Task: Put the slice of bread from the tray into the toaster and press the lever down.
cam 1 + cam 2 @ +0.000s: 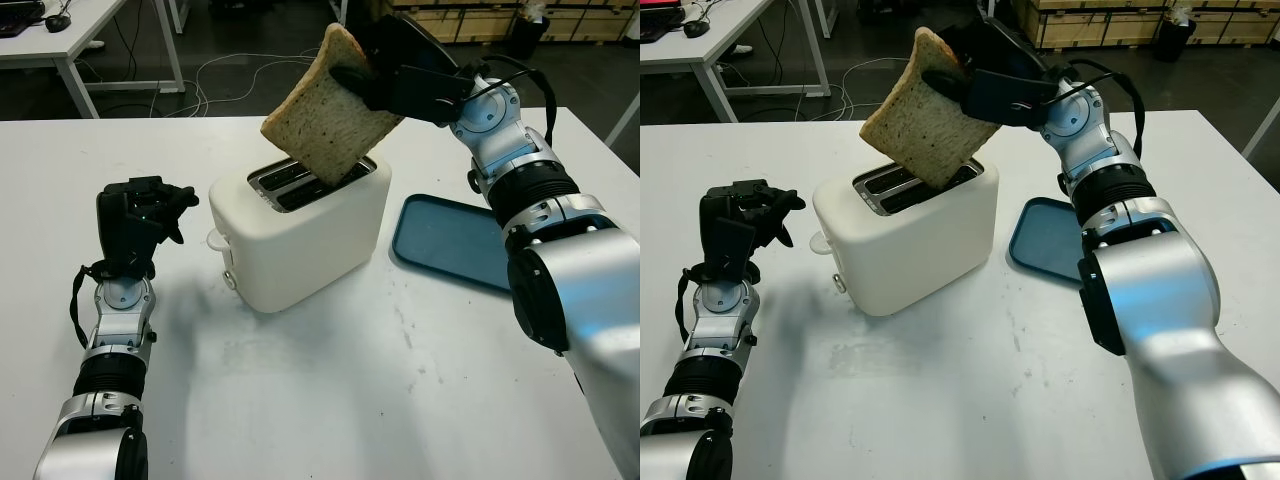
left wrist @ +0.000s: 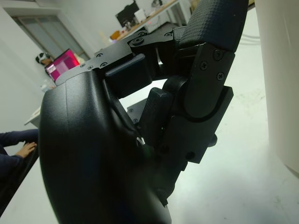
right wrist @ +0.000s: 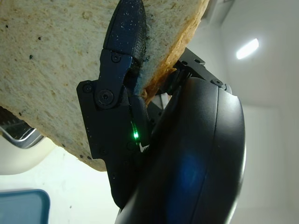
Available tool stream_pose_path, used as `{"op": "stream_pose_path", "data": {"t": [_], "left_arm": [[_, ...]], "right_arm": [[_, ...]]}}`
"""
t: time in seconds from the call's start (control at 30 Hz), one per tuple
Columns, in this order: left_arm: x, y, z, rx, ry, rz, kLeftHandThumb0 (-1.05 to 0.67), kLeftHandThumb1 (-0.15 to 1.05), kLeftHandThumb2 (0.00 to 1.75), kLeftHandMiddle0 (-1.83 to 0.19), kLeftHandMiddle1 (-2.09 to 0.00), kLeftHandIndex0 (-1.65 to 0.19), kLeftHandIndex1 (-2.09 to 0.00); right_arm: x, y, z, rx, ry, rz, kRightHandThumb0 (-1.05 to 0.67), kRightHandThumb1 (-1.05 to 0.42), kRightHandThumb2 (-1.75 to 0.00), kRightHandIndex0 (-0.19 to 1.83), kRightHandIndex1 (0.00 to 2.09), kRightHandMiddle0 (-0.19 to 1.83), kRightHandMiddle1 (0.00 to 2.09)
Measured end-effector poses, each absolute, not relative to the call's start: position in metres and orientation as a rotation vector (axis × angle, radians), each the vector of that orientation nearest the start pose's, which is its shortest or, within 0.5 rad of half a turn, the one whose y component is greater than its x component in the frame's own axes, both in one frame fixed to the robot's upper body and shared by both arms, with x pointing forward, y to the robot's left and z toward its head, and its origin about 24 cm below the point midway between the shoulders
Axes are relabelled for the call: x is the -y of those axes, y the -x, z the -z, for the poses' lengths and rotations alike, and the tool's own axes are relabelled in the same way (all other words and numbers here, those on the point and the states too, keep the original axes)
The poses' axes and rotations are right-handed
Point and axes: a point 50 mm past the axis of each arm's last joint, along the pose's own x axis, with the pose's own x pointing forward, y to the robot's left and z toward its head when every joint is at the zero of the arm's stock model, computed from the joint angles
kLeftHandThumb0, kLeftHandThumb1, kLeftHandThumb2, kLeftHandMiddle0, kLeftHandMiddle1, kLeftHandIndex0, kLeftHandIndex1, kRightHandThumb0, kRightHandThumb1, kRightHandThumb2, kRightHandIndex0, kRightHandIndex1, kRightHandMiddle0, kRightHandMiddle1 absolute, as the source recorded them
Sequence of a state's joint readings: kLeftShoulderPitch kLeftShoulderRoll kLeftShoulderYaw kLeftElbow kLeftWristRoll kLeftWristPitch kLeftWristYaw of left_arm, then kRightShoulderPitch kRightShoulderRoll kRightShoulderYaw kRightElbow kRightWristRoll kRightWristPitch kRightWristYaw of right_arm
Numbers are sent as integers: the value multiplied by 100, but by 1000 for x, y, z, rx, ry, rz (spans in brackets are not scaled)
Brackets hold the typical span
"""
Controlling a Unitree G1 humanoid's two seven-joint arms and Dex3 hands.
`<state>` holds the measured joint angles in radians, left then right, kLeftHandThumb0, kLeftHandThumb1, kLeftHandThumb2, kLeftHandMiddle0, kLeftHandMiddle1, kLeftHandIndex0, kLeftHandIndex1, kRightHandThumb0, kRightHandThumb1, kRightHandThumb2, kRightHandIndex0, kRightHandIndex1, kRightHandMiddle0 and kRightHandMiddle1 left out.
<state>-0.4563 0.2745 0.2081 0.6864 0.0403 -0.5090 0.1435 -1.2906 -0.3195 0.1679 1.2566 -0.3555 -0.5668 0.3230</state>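
A slice of brown bread point(image 1: 325, 112) hangs tilted in the air, its lower corner just over the slots of the white toaster point(image 1: 305, 230). My right hand point(image 1: 375, 75) is shut on the slice's upper right part; one finger point(image 3: 122, 37) presses across its face. The toaster stands in the middle of the white table, with its lever point(image 1: 216, 240) on the left end. To the right lies the blue tray point(image 1: 455, 240). My left hand point(image 1: 150, 210) is held upright left of the toaster, fingers curled, holding nothing.
The white table point(image 1: 350, 400) extends in front of the toaster. Behind it are another desk point(image 1: 80, 40) at the back left, cables on the floor and wooden crates at the back right. A person's hand point(image 2: 23, 150) is beside a distant desk.
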Motion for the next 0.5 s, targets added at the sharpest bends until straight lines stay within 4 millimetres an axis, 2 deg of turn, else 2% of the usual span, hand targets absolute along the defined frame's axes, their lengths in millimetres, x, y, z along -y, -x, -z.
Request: {"op": "stream_pose_path", "data": {"t": [0.3, 0.5], "left_arm": [[-242, -324, -83, 315, -226, -288, -105, 92, 15, -157, -126, -157, -63], [-242, -324, -83, 315, -228, -287, -105, 92, 16, -157, -126, -157, -64]], "right_arm": [[121, -412, -228, 427, 1078, -556, -51, -92, -51, 107, 175, 78, 175], [116, -407, -227, 497, 1191, -612, -50, -92, -50, 105, 175, 78, 175]]}}
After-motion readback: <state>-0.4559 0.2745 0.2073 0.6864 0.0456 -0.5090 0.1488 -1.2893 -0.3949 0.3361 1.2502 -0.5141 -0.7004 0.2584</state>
